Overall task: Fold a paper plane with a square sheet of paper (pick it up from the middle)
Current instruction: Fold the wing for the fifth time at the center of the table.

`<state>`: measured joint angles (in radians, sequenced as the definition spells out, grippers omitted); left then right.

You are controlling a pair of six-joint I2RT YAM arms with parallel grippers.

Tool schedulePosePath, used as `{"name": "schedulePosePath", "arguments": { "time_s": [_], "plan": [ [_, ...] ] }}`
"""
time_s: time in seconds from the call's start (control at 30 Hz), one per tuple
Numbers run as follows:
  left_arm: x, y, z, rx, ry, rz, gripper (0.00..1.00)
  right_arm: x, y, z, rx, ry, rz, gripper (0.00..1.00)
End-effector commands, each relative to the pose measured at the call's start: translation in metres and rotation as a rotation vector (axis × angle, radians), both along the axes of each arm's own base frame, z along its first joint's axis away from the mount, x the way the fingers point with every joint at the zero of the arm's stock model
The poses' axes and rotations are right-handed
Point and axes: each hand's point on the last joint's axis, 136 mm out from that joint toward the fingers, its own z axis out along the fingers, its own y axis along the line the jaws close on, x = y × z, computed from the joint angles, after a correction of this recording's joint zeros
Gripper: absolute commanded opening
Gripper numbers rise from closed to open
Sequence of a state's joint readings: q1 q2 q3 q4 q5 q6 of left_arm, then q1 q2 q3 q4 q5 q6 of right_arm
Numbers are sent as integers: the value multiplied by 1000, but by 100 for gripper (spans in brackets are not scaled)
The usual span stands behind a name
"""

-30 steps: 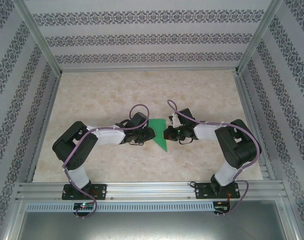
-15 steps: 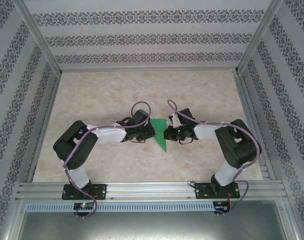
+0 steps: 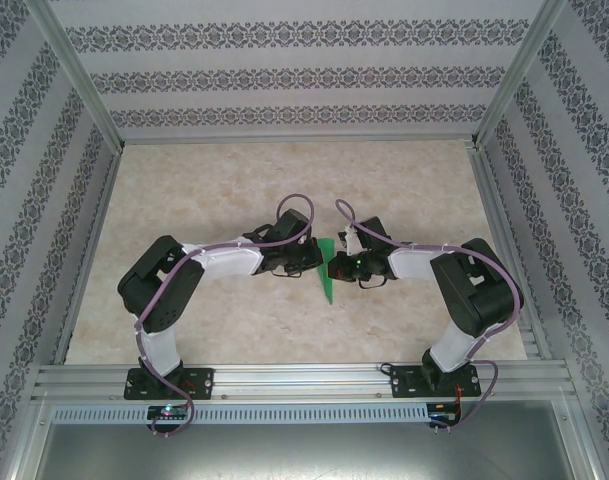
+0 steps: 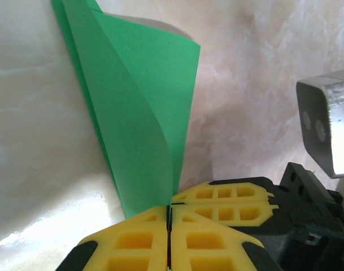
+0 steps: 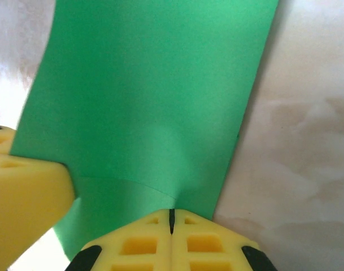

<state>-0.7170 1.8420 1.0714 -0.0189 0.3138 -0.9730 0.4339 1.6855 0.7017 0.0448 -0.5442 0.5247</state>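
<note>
1. The left claw (image 3: 308, 260) is reaching in from the left and the right claw (image 3: 336, 265) from the right, and their tips are almost meeting at the middle of the beige marbled tabletop (image 3: 234, 190). From this overhead camera the jaws are too small to judge. Between the two tips, a thin bright green sheet of paper (image 3: 327, 275), folded to a narrow pointed shape, is showing as a slim wedge with its point aiming toward the near edge of the table.
2. In the left wrist view, the left claw (image 4: 169, 208) is pressing its yellow fingers flat together with no gap. The sheet's (image 4: 138, 113) lower end is running into their tips, so this claw is pinching the paper. One flap is curling up off the table and arching over the layer lying flat beneath it. The right claw (image 4: 180, 203) is sitting just to the right, its yellow fingers likewise closed and close to the left claw's tips.
3. In the right wrist view, the right claw (image 5: 172, 213) is holding its fingers closed to a thin seam, with the tips resting on the sheet (image 5: 155, 84). I cannot tell whether any paper is caught between them. A yellow finger (image 5: 25, 192) of the left claw is pressing against the sheet at the left
</note>
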Motion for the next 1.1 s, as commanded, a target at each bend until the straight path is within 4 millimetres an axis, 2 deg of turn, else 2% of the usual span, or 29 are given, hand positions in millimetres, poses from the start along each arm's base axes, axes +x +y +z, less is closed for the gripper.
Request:
{"name": "schedulePosePath", "arguments": {
  "time_s": [0.0, 0.33, 0.63, 0.93, 1.07],
  "plan": [
    [-7, -6, -7, 24, 21, -46, 9, -17, -13, -17, -46, 77, -23, 0],
    [-6, -9, -13, 32, 27, -60, 9, -15, -13, 4, -11, 40, -43, 0],
    [-5, -13, -12, 18, 29, -73, 9, -19, -19, -2, -35, 60, -50, 0],
    [-6, -15, -12, 17, 29, -90, 8, -20, -28, 20, -26, 11, -90, 0],
    [-6, -16, -12, 14, 29, -94, 8, -24, -31, 17, -34, 26, -97, 1]
  ]
}}
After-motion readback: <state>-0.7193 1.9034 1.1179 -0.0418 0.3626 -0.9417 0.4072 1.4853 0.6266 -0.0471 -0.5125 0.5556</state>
